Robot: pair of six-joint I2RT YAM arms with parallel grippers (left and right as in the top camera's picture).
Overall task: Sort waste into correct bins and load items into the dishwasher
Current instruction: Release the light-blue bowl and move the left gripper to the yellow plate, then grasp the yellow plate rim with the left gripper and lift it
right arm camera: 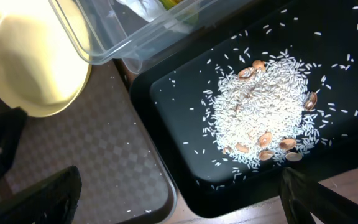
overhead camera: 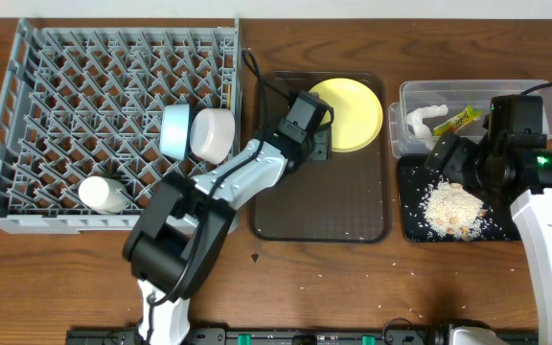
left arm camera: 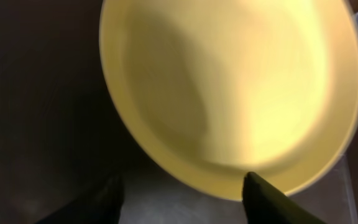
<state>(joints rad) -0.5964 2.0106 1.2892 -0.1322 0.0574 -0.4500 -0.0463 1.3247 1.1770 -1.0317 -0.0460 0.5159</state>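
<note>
Left gripper (left arm camera: 184,188), fingers spread, sits at the yellow plate (left arm camera: 229,81) rim.

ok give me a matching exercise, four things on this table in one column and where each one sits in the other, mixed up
Things:
1. yellow plate
2. snack wrapper
3. food scraps
4. blue bowl

Places:
A. black tray
B. grey dish rack
C. brown serving tray
D. clear tub

Pairs: 1-C, 2-D, 3-A, 4-B
</note>
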